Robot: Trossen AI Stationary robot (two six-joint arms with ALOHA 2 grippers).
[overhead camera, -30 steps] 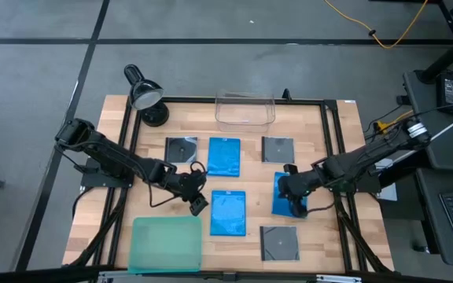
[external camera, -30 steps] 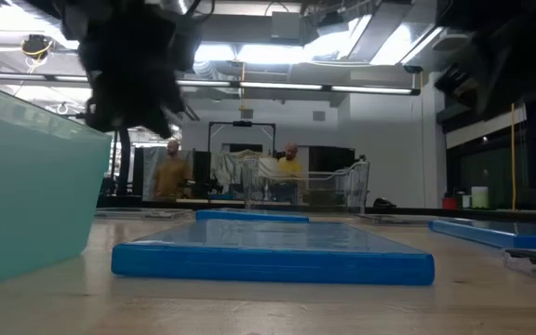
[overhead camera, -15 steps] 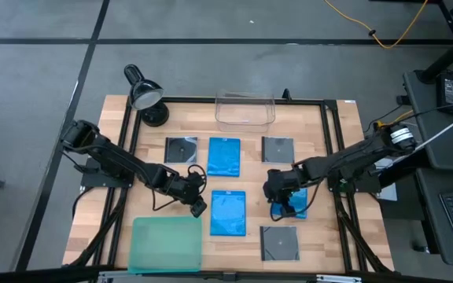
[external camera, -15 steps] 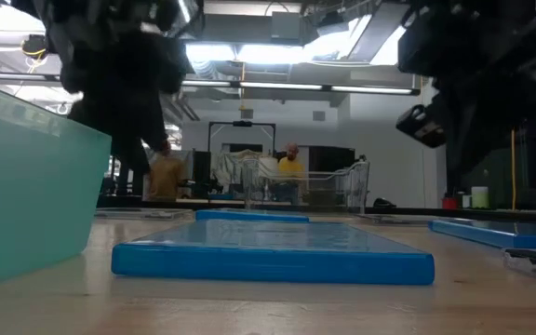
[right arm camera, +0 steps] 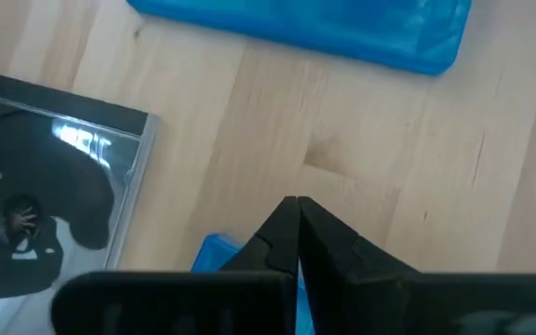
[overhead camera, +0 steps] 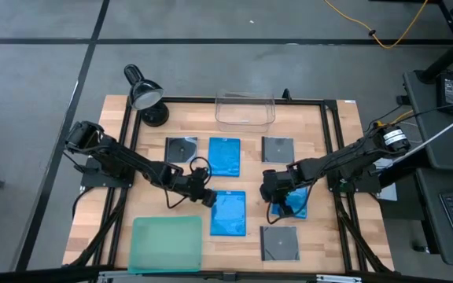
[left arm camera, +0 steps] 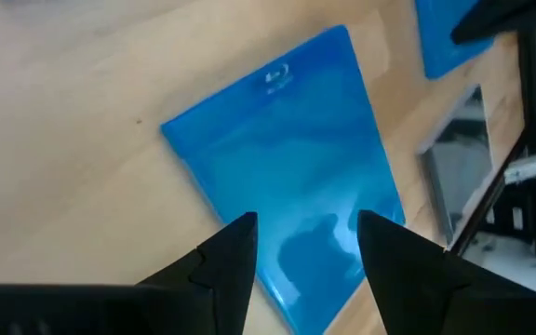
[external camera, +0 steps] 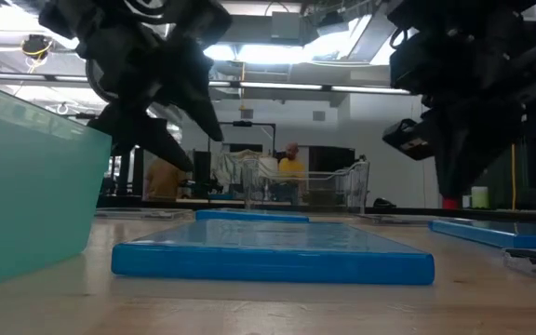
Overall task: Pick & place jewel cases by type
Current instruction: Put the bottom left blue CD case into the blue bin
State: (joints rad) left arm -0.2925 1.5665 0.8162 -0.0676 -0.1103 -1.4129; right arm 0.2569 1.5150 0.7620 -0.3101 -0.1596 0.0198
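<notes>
Wooden tabletop (overhead camera: 156, 177) inside a black frame carries six jewel cases, with a clear plastic bin (overhead camera: 244, 111) at twelve o'clock, a black desk lamp (overhead camera: 145, 96) at eleven and a teal-green tray (overhead camera: 167, 244) at seven. Across the far row lie a dark grey case (overhead camera: 181, 149), a blue case (overhead camera: 224, 156) and another dark grey case (overhead camera: 277, 148). At the middle of the table lies a second blue case (overhead camera: 228, 213), with a third blue case (overhead camera: 291, 201) at its three o'clock and the last dark grey case (overhead camera: 278, 243) at five o'clock of the table. The left gripper (overhead camera: 204, 194) hangs over the ten o'clock corner of the central blue case; its wrist view shows the fingers (left arm camera: 226, 265) spread apart above that blue cover, nothing between them. The right gripper (overhead camera: 269, 187) hovers above bare wood between the central and right-hand blue cases, fingers (right arm camera: 296, 237) pressed together and empty. Beyond the table, two people (external camera: 289, 167) stand far back in the room
</notes>
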